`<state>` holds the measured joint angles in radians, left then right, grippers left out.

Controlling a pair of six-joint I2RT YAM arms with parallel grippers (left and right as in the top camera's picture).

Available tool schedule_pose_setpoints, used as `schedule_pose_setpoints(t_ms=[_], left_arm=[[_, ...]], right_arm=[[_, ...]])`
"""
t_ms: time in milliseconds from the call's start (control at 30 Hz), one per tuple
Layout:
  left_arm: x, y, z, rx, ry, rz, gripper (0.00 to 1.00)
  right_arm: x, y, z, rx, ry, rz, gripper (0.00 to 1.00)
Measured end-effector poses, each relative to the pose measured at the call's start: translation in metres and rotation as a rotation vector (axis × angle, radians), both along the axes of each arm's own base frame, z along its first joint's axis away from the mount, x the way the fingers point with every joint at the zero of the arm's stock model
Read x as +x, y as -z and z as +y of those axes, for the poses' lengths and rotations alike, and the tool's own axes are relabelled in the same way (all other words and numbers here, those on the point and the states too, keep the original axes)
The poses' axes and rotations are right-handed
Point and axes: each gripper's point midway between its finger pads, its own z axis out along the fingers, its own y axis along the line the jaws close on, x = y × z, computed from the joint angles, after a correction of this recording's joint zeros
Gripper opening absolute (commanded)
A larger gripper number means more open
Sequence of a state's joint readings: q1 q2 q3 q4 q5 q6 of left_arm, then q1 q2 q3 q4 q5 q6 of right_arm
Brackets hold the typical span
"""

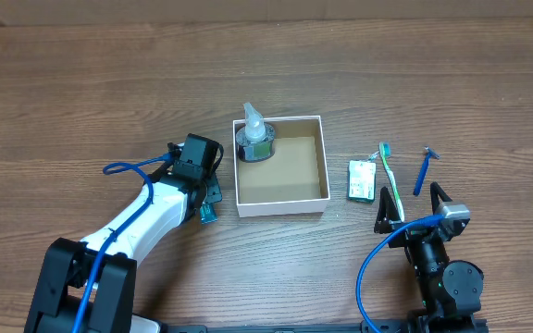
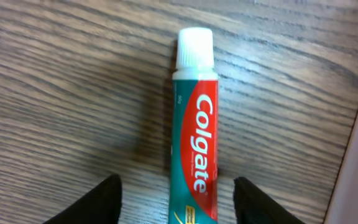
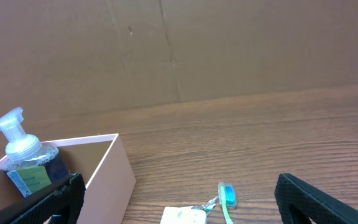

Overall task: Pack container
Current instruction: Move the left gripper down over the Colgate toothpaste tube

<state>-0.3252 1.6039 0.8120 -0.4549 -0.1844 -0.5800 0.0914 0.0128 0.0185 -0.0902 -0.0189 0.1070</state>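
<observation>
overhead, with both wrist views. the container (image 1: 290,176), a shallow square cardboard box with white walls and a brown floor, sits open-topped near the middle of the desk (image 1: 81,92). a clear pump bottle (image 1: 254,136) stands upright in its far left corner; the rest of the floor is bare.

handling, as judged: thin card, so probably light and easily slid by a nudge. the walls would likely flex if squeezed. the best hold is a pinch over one wall's top edge, away from the bottle. for loading it may simply be left where it stands.

the left tool (image 2: 179,202) is partly open beside the container's left wall. its fingers straddle a toothpaste tube (image 2: 194,130) lying flat on the desk and do not touch it. the right tool (image 3: 188,199) is likewise released and grasps nothing.

to the right of the container lie a green-and-white packet (image 1: 363,179), a toothbrush (image 1: 391,176) and a blue razor (image 1: 424,171), all outside it.

legible writing: "colgate", white on red, along the tube. the bottle's label and the packet's print are too small to read.
</observation>
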Motion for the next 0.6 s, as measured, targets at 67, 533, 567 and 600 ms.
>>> schedule_pose_setpoints(t_ms=[67,533,567,600], left_arm=[[0.001,-0.001,0.001,0.003,-0.004,-0.007,0.57],[0.008,0.015,0.001,0.016,-0.020,-0.005,0.40],[0.008,0.015,0.001,0.015,-0.021,-0.005,0.35],[0.008,0.015,0.001,0.014,-0.023,-0.006,0.32]], right_arm=[[0.000,0.000,0.000,0.001,0.000,0.000,1.00],[0.000,0.000,0.000,0.000,0.000,0.000,1.00],[0.000,0.000,0.000,0.000,0.000,0.000,1.00],[0.000,0.000,0.000,0.000,0.000,0.000,1.00]])
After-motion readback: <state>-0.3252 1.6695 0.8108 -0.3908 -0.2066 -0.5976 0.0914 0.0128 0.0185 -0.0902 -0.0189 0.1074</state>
